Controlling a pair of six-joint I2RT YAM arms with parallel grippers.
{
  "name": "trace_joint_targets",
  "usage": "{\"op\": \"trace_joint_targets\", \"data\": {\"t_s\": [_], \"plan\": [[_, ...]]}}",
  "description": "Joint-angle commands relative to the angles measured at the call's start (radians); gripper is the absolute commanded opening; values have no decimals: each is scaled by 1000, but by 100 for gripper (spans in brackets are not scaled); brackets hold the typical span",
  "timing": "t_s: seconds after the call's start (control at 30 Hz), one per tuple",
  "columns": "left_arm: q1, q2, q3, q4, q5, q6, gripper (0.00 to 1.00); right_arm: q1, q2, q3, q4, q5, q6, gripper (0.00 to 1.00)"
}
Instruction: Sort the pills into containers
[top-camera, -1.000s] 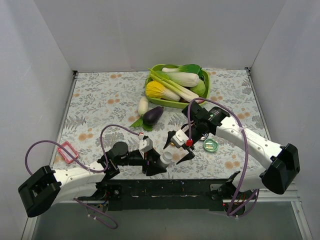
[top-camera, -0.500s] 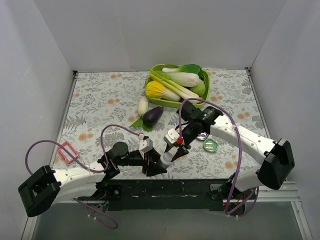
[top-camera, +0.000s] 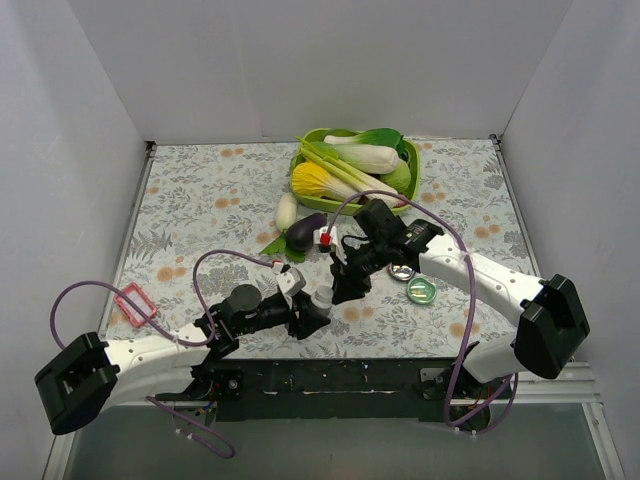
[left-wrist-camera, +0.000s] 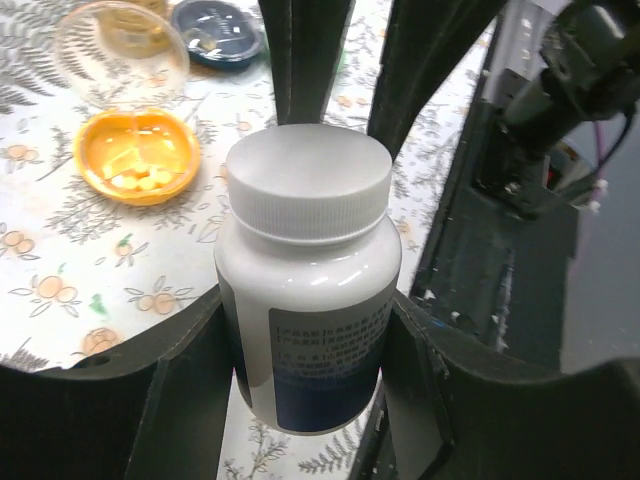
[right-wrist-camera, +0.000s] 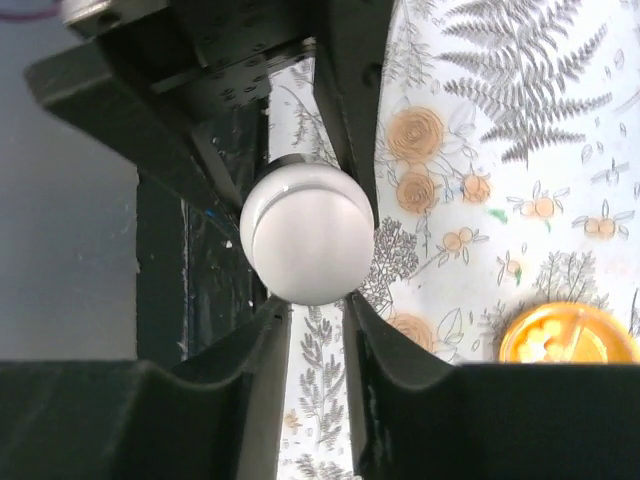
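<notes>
My left gripper (top-camera: 312, 315) (left-wrist-camera: 305, 375) is shut on a white pill bottle (top-camera: 322, 300) (left-wrist-camera: 308, 290) with its white cap (right-wrist-camera: 308, 235) on. My right gripper (top-camera: 342, 283) (right-wrist-camera: 315, 305) sits right at the cap, its fingertips (right-wrist-camera: 277, 305) against the cap's edge. Its jaws are a narrow gap apart, stopped on the cap. The orange dish (left-wrist-camera: 140, 155) (right-wrist-camera: 570, 335) holds yellow pills. The dark blue dish (left-wrist-camera: 217, 30) lies beyond it beside a clear lid (left-wrist-camera: 120, 50). The green dish (top-camera: 421, 290) lies beside my right arm.
A lime-green tray (top-camera: 410, 152) of vegetables stands at the back. An eggplant (top-camera: 305, 232) and a white radish (top-camera: 286, 210) lie in front of it. A pink frame (top-camera: 133, 303) lies at the left. The black base rail (top-camera: 330, 380) runs along the near edge.
My right gripper has swung left from a wide-open pose beside the bottle to the cap, with its jaws narrowed. My left gripper has kept hold of the bottle, shifting slightly.
</notes>
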Motion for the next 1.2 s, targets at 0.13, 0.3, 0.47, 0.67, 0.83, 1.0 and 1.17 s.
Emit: {"op": "trace_joint_targets", "data": {"t_s": [0.13, 0.3, 0.47, 0.67, 0.83, 1.0, 1.17], "plan": [[6, 11, -6, 75, -44, 44, 0, -62, -37, 89, -10, -105, -40, 81], [7, -47, -37, 64, 98, 43, 0, -103, -86, 145, -240, -138, -475, 91], [6, -50, -37, 88, 185, 18, 0, -103, -167, 82, -365, -203, -894, 92], [4, 2, -10, 119, 247, -3, 0, -101, -124, 110, -413, -273, -959, 92], [-1, 32, 9, 128, 274, -8, 0, -99, -98, 137, -403, -289, -964, 92], [-4, 54, 15, 139, 280, -14, 0, -98, -84, 148, -405, -304, -970, 92], [-7, 69, 18, 151, 287, -17, 0, -92, -72, 160, -425, -325, -990, 92]]}}
